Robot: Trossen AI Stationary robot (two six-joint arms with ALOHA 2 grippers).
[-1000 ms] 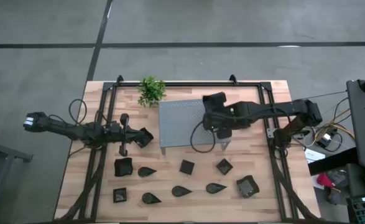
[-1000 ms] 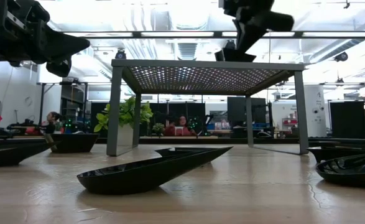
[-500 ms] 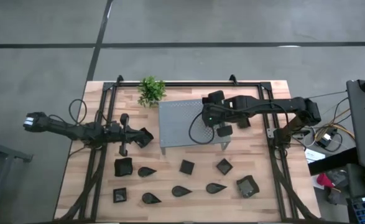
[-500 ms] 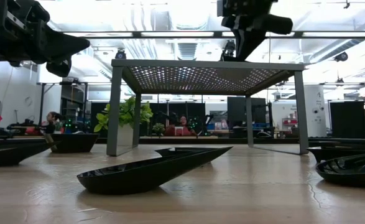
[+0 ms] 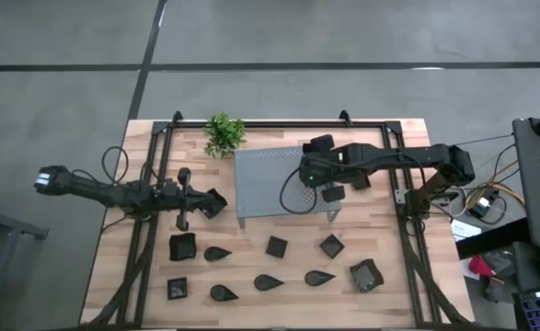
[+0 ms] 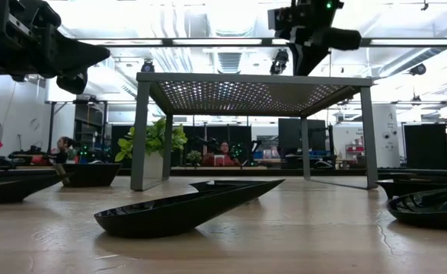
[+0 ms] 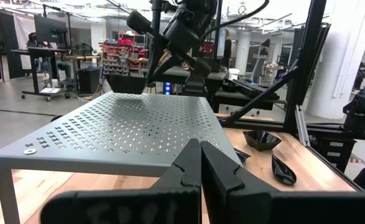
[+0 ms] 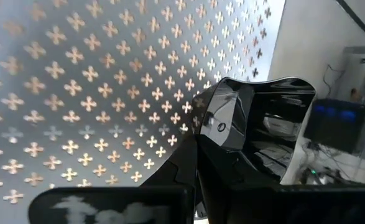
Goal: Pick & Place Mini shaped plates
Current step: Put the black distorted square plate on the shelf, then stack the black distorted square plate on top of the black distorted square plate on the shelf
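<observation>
Here the right tool (image 8: 198,152) is poised above the far right part of the grey perforated metal stand (image 5: 279,182), its fingers clenched on the rim of a small glossy black square plate (image 8: 257,124). Gripping by one raised edge leaves the dish hanging beside the fingers, so that its base can presumably meet the stand's flat top without the tool touching the metal first. In the right wrist view the plate shows against the cross-shaped perforations, over the stand's edge; whether it already rests on the surface cannot be told.

The left tool (image 7: 199,165), clenched and empty, waits above the wooden counter (image 5: 389,303) just left of the stand, clear of the working arm.

Most of the remaining black dishes lie in two loose rows on the near half of the counter: square ones such as that at (image 5: 182,246), teardrop-shaped ones such as that at (image 5: 269,281). Kept apart from one another, each probably offers a free rim to grip. A small green potted plant (image 5: 224,134) stands at the far edge, behind the stand's left corner.
</observation>
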